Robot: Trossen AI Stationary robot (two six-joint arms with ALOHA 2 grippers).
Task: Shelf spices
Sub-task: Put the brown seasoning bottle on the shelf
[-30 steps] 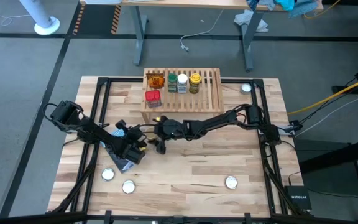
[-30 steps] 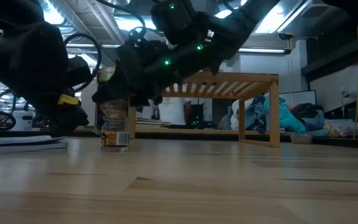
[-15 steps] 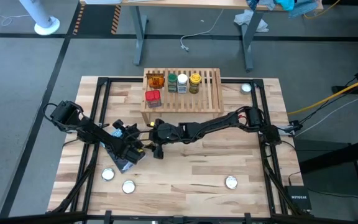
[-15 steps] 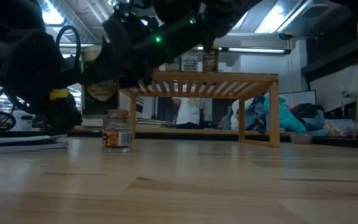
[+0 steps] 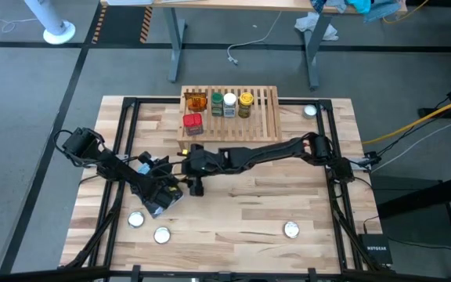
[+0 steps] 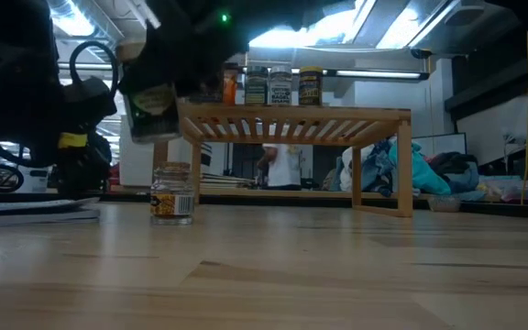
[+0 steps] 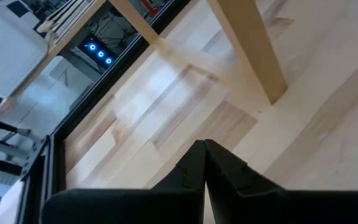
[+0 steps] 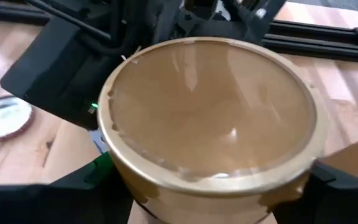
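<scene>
The light-wood shelf [image 5: 229, 117] stands at the table's far middle. On it are an orange container [image 5: 197, 103], jars with green [image 5: 217, 99], white [image 5: 229, 100] and yellow [image 5: 246, 99] lids, and a red-lidded jar at the front left. My right gripper [image 5: 188, 166] is part open around a tan-lidded jar [image 8: 207, 112], held in the air in front of the shelf's left end [image 6: 150, 110]. A small clear jar [image 6: 172, 192] stands on its base on the table below it. My left gripper [image 7: 202, 155] is shut, low over the table at the left [image 5: 167, 190]. My right gripper pinches the tan-lidded jar between its two fingers [image 8: 98, 180], just under the lid's rim [image 8: 135, 186], one finger on each side. The fingers come from the side, slanting down. The jar is lifted clear of the table, lid up, slightly tilted.
A blue-and-white pouch [image 5: 157, 207] lies under my left arm's end. Flat silver discs lie at the near left [image 5: 135, 220] [image 5: 161, 234], near right [image 5: 291, 229] and far right [image 5: 310, 110]. The shelf's legs [image 6: 404, 165] stand behind the clear jar.
My right gripper has risen with the tan-lidded jar and gone toward the table's left edge. The jar now hangs higher, near the height of the shelf's top. The small clear jar has stayed on the table.
</scene>
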